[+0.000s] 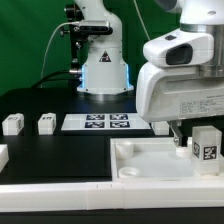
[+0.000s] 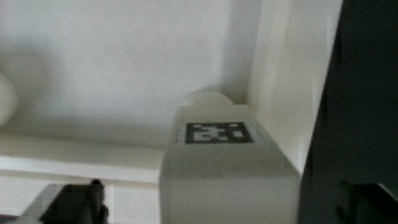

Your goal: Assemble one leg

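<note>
A leg (image 1: 207,150), a small white post with a square marker tag on its face, stands upright at the near right corner of the large white tray-like part (image 1: 150,165). In the wrist view the leg (image 2: 222,165) sits between my fingers with its tag facing the camera, against the tray's white floor (image 2: 107,80). My gripper (image 1: 196,142) straddles the leg. The gripper (image 2: 217,205) looks open: one dark fingertip (image 2: 75,205) shows a gap to the leg. The other fingertip (image 2: 365,205) merges with the dark table, so whether it touches is unclear.
Two more loose legs (image 1: 12,123) (image 1: 46,122) lie on the black table at the exterior view's left, and another white piece (image 1: 2,155) at the left edge. The marker board (image 1: 105,122) lies behind the tray. The arm's base (image 1: 105,70) stands at the back.
</note>
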You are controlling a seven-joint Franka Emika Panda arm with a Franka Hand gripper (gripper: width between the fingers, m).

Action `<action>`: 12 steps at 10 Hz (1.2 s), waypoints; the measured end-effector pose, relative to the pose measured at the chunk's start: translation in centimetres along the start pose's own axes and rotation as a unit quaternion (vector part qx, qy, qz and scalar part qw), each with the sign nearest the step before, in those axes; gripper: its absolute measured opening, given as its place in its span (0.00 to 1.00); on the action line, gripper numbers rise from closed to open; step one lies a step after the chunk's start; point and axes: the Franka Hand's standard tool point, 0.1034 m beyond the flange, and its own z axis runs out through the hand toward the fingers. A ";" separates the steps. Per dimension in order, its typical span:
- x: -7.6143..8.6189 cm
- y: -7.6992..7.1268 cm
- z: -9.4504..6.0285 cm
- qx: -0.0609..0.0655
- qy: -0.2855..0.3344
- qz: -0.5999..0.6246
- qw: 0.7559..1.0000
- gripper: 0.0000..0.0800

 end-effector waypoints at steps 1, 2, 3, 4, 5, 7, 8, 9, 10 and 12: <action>0.0 0.0 0.0 0.000 0.001 0.011 1.000 0.81; 0.0 0.0 0.0 0.000 0.001 0.010 1.000 0.81; 0.0 0.0 0.0 0.000 0.001 0.010 1.000 0.67; 0.0 0.0 0.0 0.000 0.001 0.010 1.000 0.48; 0.0 0.0 0.0 0.000 0.001 0.010 1.000 0.48; 0.0 0.0 0.0 0.000 0.001 0.010 1.000 0.36; 0.0 0.0 0.0 0.000 0.001 0.010 1.000 0.36; 0.0 0.0 0.0 0.000 0.001 0.010 1.000 0.36; 0.0 0.0 0.0 0.000 0.001 0.018 1.000 0.36; 0.0 0.0 0.0 0.001 0.001 0.061 0.998 0.36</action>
